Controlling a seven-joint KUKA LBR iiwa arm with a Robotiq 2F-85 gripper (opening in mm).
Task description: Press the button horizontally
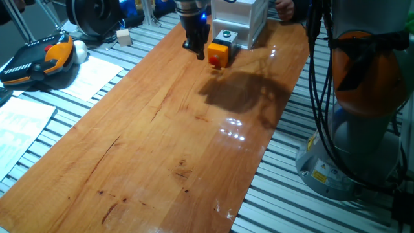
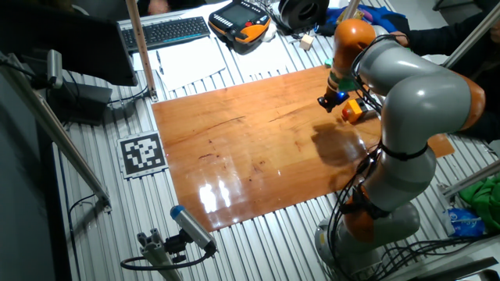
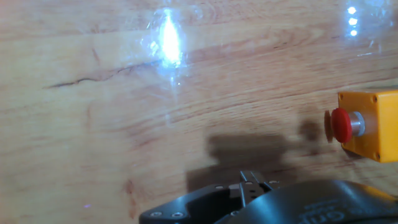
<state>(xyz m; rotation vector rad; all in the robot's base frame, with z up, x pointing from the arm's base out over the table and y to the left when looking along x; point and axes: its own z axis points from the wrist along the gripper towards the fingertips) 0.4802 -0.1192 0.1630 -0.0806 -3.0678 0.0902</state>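
Glossy wooden tabletop (image 1: 162, 129) on slatted metal bench (image 2: 258, 234); keyboard (image 2: 168, 31) behind.

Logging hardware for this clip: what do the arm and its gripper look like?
The arm has bulky rounded silver-grey segments with orange bands at the joints. Black cables hang beside its base, which carries a small yellow warning sticker. The gripper is black, with a blue light glowing above it. The hand view shows dark housing with small screws.
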